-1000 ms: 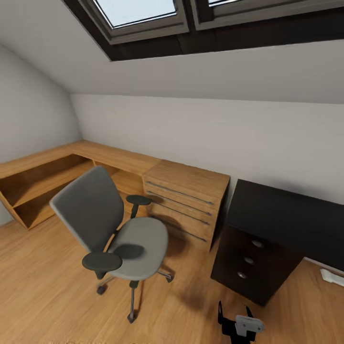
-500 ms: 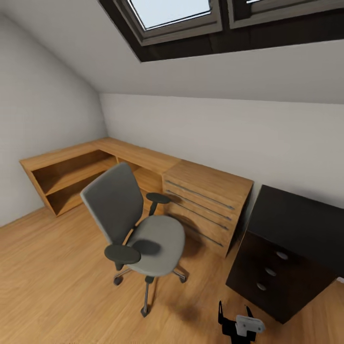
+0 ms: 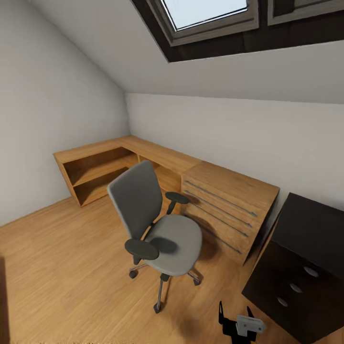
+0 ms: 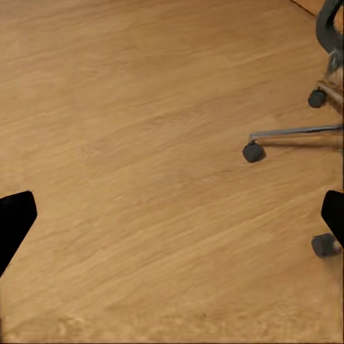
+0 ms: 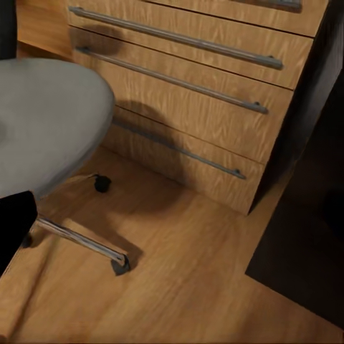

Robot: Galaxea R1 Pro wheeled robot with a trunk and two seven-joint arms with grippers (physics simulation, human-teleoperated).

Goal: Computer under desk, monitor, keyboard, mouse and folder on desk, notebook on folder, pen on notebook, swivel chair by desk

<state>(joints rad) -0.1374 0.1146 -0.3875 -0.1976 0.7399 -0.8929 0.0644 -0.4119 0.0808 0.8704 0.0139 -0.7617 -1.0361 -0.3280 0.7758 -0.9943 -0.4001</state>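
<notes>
Your swivel chair (image 3: 155, 229) sits on the wood floor (image 3: 62, 267) just in front of the L-shaped desk (image 3: 143, 153), seat bare. Left gripper (image 4: 172, 215) has its fingers spread wide over the floor; right gripper (image 3: 237, 324), can't tell

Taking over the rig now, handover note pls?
Left gripper: open, holding nothing, over bare floor near the chair's casters.
Right gripper: state unclear, nothing seen in it.
Swivel chair: on the floor close in front of the wooden desk and its drawer unit.
Done: nothing confirmed beyond the chair being near the desk.
Left: find the computer, monitor, keyboard, mouse, folder, notebook and pen, then arrange them.
</notes>
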